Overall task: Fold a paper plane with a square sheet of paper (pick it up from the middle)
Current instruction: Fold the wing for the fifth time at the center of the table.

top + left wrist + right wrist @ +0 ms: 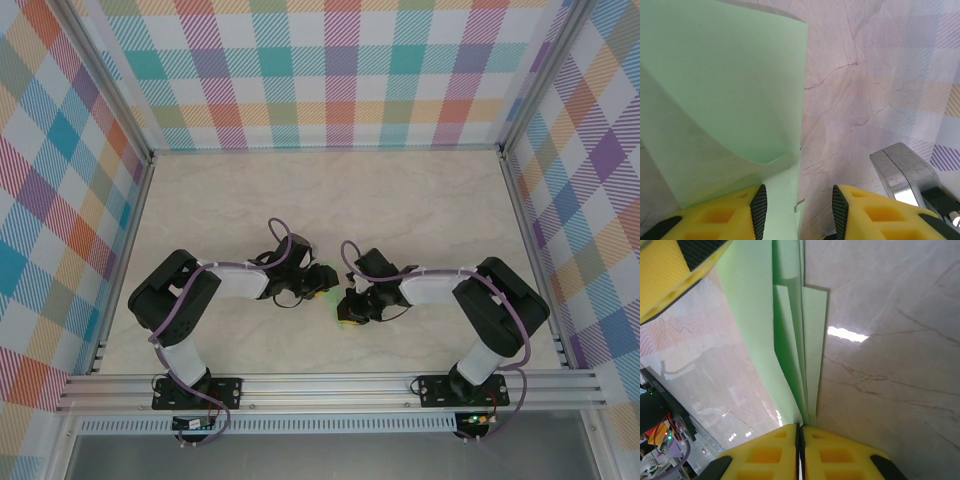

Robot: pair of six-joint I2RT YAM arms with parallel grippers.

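Creasing seemed the step in hand: right pincer (800, 429) was pressed together on the part-folded green sheet (790, 340), whose layers ran out from its tips above the surface (890, 340). Left pincer (799, 200) stood spread, the sheet's edge between its jaws. Next, it probably needed to close there.

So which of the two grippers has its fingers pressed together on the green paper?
The right gripper: its yellow fingers pinch the folded green paper. On the left gripper they stand apart.
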